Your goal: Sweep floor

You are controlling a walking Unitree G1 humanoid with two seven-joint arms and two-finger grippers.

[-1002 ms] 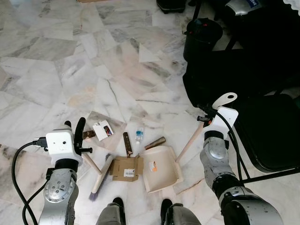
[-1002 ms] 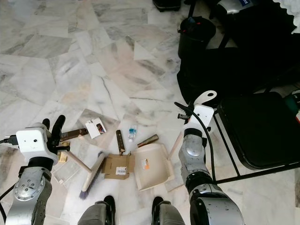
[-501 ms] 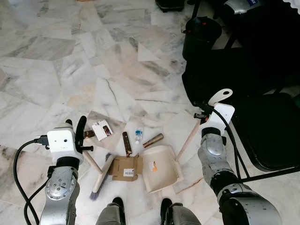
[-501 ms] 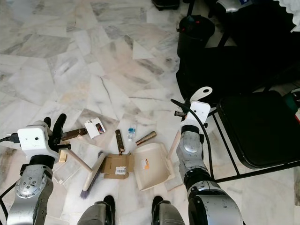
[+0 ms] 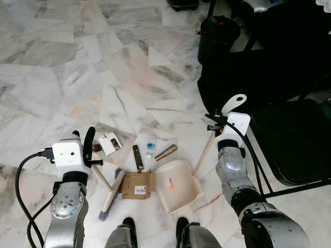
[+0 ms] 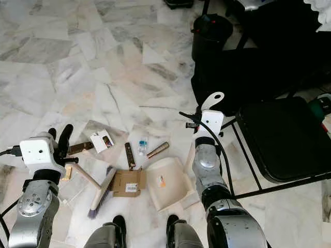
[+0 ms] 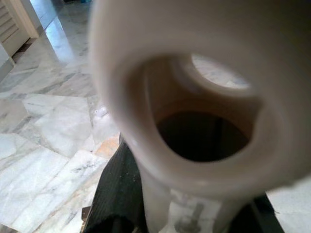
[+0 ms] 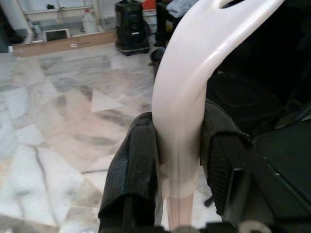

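Left eye view: right gripper (image 8: 180,160) clamps the dustpan (image 5: 178,185) handle, left gripper (image 5: 85,150) clamps the broom (image 5: 109,192); next, sweep the cardboard (image 5: 138,184) in.

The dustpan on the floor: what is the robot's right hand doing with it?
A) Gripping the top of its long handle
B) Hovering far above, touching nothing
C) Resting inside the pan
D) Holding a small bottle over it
A: the right hand has its two black fingers clamped on the pale dustpan handle, which runs down to the dustpan beside the flattened cardboard box.
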